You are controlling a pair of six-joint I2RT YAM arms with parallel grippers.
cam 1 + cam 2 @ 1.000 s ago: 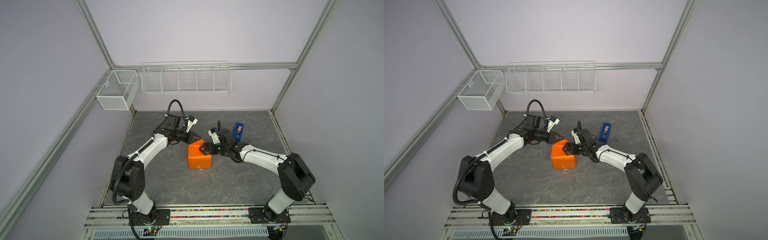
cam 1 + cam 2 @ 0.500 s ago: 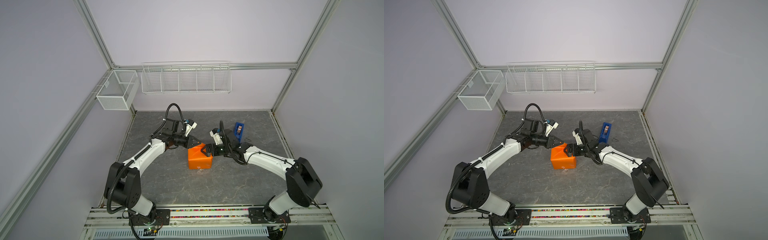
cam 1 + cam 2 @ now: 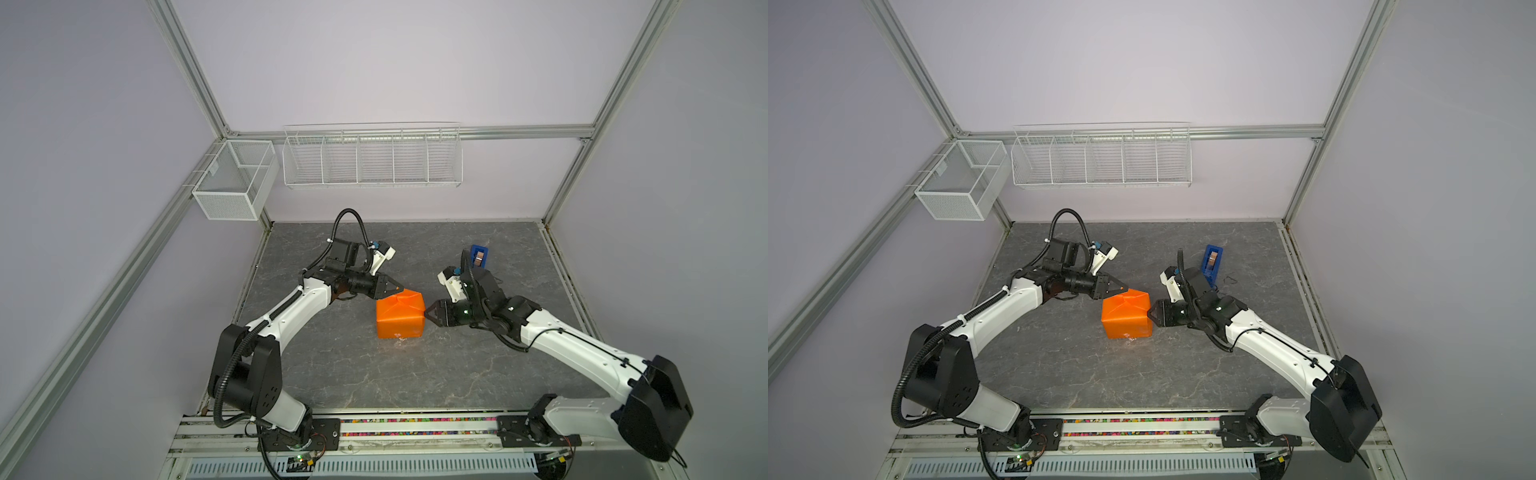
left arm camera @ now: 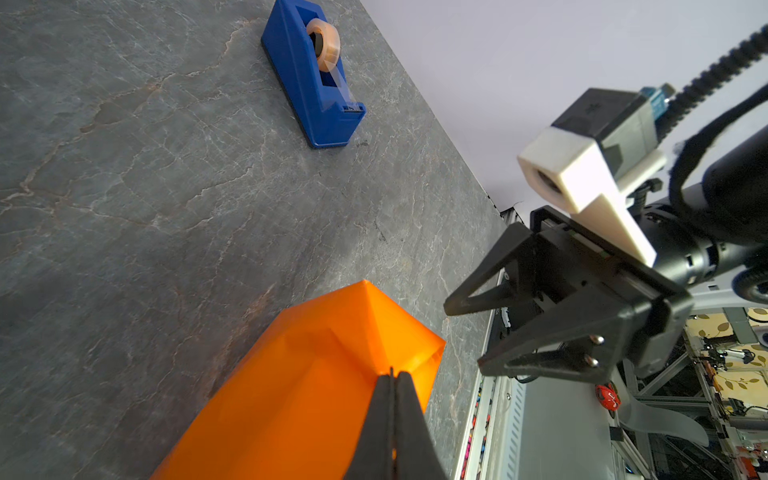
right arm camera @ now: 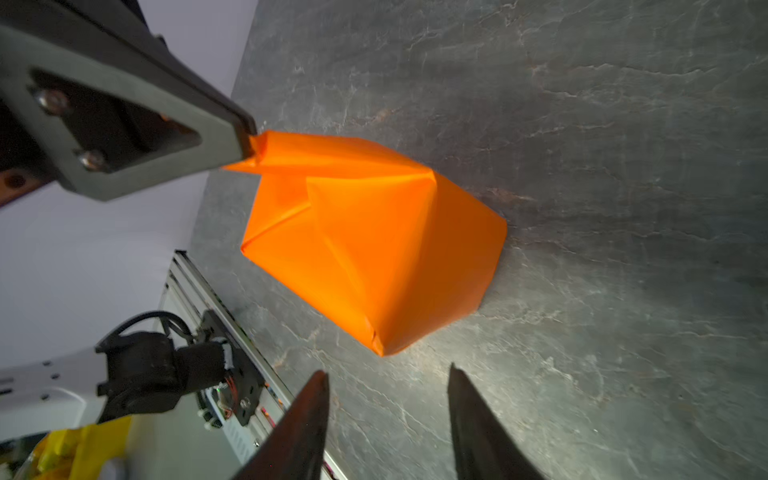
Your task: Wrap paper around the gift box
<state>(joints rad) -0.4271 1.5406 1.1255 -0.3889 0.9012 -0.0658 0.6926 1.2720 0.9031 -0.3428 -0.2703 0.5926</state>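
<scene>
The paper [image 3: 401, 318] is already folded around the gift box into an orange parcel in the middle of the table [image 3: 374, 386]; the box itself is fully covered and cannot be seen. The left gripper [image 5: 249, 143] has its jaws pressed together on the pointed end of a loose flap at the far side of the parcel's top, holding it lifted off the top face. The right gripper [image 5: 388, 372] hovers just beside the parcel's right side, jaws partly apart with nothing between them, not touching the paper. The step in hand looks like closing this last flap. To do it well, the left gripper should draw the flap taut and lay it down along the crease it already has rather than tug upward (thin paper tears at a pinched tip, and a light box would likely slide or tip). The right gripper is best used to steady the parcel with a gentle press on its side or top, clear of the finished folds. The tape dispenser [image 3: 478, 257] stands near, behind the right arm, handy for a strip once the flap lies flat.
</scene>
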